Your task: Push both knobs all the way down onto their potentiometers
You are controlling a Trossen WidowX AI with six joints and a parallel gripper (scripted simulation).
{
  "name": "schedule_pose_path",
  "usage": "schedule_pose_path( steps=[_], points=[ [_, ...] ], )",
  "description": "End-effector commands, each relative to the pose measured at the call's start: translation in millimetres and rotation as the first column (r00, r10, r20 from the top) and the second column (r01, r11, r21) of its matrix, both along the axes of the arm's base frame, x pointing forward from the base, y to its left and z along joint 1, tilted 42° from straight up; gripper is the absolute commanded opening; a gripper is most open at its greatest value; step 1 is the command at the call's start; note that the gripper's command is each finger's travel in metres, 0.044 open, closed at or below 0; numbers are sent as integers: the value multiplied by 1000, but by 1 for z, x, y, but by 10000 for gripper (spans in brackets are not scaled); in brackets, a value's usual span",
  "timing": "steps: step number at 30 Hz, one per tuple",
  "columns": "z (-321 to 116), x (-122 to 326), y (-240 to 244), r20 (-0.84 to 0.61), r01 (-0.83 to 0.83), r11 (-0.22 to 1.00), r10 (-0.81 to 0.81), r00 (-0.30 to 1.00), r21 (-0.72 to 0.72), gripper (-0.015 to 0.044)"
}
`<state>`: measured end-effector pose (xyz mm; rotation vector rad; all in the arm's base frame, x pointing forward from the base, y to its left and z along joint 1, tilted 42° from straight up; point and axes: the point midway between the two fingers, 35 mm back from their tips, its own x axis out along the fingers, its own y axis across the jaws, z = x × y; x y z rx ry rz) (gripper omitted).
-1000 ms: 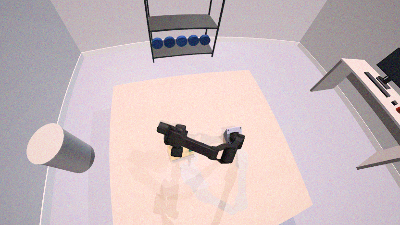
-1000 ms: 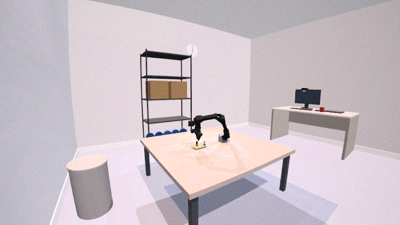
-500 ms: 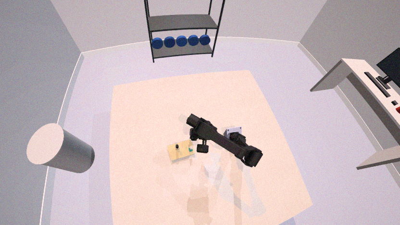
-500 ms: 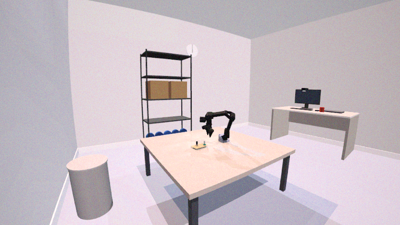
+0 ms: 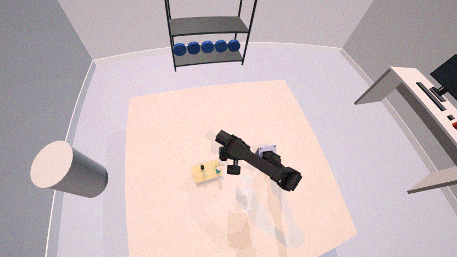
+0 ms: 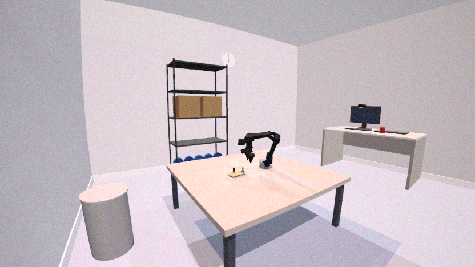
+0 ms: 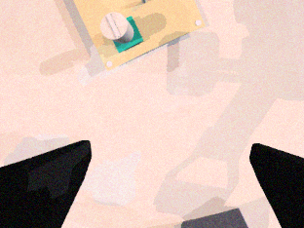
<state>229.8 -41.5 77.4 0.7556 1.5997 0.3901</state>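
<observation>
The circuit board [image 5: 209, 176] [image 6: 232, 175] [image 7: 161, 34] lies on the counter [image 5: 166, 121] [image 6: 285, 185], well inside its edges, and the gripper [image 6: 250, 160] [image 7: 171, 151] hangs above the counter beside it, on the side toward the arm's base [image 5: 259, 150] [image 6: 261, 165]. The gripper is spread wide with nothing between its fingertips, and it is apart from the board. In the wrist view the board sits ahead of the fingers, at the top of the picture.

A black knob [image 5: 202, 167] [image 6: 233, 170] stands upright on the board. Near the board's end closest to the arm's base, a pale grey knob [image 6: 242, 169] [image 7: 116, 26] with a line across its top stands over a teal potentiometer [image 5: 217, 171] [image 6: 242, 172] [image 7: 128, 43].

The counter has a pale wood top and dark legs; shadows fall across it toward the near edge in the exterior view. Behind its far edge is a dark shelf unit [image 5: 209, 33] [image 6: 226, 109] with brown boxes [image 6: 199, 106] and blue round things [image 5: 207, 46] [image 6: 198, 157]. A grey cylinder [image 5: 86, 172] [image 6: 108, 222] stands on the floor past the left edge, and a desk [image 5: 412, 86] [image 6: 371, 132] with a monitor [image 5: 447, 74] [image 6: 365, 114] and a red mug [image 5: 455, 125] [image 6: 382, 129] is at the right wall.

The wrist view cuts off the board's far part, black knob included. Whether either knob touches its potentiometer is too small to tell.
</observation>
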Motion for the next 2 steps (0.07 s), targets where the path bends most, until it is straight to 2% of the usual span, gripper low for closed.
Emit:
schedule_pose_path(
  steps=[1,2],
  points=[
    [-1,-2,0,-1,-6,1000,6,1000,-3,440],
    [-1,-2,0,-1,-6,1000,6,1000,-3,440]
  ],
)
